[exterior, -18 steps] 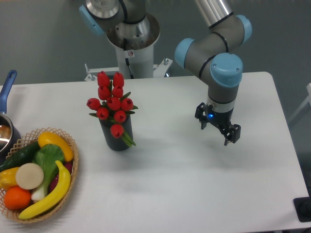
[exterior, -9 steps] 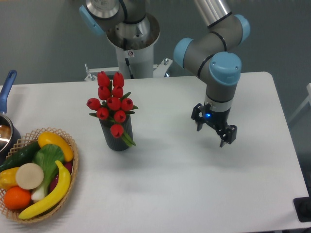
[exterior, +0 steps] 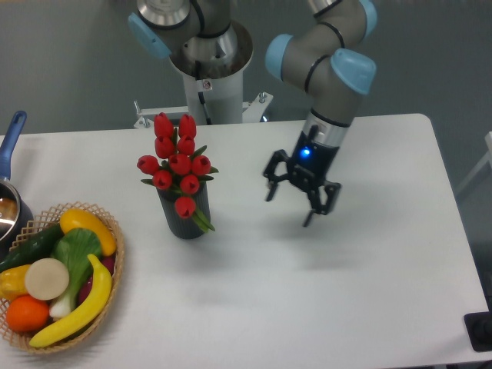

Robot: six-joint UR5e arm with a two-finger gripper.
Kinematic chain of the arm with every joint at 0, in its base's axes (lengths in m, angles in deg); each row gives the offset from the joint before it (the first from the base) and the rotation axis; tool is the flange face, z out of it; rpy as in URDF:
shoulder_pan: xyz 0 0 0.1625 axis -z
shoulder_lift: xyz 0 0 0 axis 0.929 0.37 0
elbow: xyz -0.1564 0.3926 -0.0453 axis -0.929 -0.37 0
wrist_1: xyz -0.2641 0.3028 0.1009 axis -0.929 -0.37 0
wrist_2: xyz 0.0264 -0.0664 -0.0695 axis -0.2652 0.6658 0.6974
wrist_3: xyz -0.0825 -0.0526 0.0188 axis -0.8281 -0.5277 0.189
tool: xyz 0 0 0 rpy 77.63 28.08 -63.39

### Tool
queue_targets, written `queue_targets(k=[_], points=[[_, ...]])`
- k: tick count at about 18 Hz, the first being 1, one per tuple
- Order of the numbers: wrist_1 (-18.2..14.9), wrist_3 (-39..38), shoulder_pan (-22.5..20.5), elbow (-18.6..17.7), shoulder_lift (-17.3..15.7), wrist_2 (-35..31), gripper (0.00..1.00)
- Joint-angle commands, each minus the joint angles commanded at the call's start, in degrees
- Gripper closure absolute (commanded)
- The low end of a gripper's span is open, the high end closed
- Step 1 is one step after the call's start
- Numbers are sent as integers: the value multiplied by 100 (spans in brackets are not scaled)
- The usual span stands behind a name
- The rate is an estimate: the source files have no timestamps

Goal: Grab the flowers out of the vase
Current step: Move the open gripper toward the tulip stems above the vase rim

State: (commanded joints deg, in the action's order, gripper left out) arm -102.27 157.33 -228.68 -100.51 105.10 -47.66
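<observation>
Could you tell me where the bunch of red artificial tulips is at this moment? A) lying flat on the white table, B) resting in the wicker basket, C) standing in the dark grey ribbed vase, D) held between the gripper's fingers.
C: the bunch of red artificial tulips stands upright in the dark grey ribbed vase, while the black two-finger gripper hangs open and empty to the side of it, apart from it.

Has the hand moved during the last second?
Yes. The hand has moved left across the table, closer to the vase with the flowers, which stayed put.
</observation>
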Motion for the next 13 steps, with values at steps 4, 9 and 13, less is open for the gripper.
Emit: queue_targets(k=[4,9,13], points=[[-9,-18,-96,-877,-790,502,0],[-9,-386,-264,-1424,-1617,732,0],[0,-378,-150,-1609,-1741,1328,0]])
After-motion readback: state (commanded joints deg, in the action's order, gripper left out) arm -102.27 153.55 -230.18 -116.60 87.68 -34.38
